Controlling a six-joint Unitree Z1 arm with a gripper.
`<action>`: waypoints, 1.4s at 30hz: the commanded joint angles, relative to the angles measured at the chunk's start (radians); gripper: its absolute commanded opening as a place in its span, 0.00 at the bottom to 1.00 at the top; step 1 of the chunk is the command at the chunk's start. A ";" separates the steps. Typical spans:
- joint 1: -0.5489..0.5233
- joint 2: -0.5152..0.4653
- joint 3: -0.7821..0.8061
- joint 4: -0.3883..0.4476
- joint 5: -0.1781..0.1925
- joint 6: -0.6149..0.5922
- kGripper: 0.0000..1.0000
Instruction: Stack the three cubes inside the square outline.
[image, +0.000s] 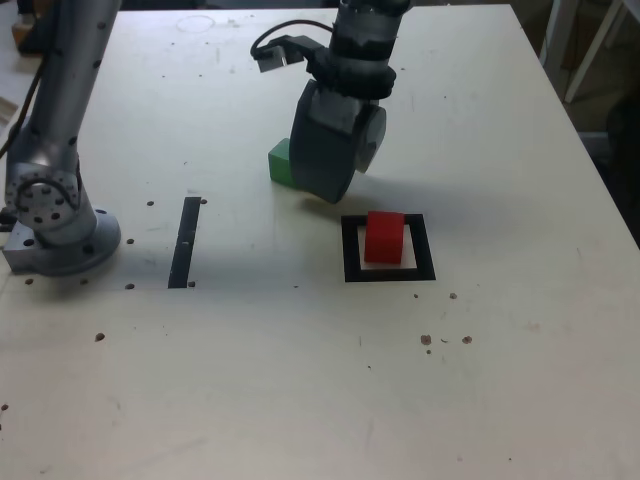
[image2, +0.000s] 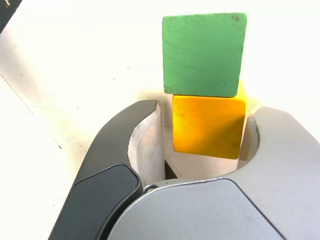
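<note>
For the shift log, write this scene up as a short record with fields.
red cube: inside the square outline, seen in the exterior view
yellow cube: between the gripper's fingers
green cube: right beside the yellow one
gripper: jaws apart, around the yellow cube, grip not confirmed
black strip: on the table, exterior view's left
stack: not yet built
</note>
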 joint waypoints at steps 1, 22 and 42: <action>0.002 0.005 0.003 -0.001 0.002 -0.001 0.37; -0.027 0.009 -0.051 0.031 0.047 0.033 0.35; -0.159 0.049 -0.473 0.369 0.103 0.517 0.35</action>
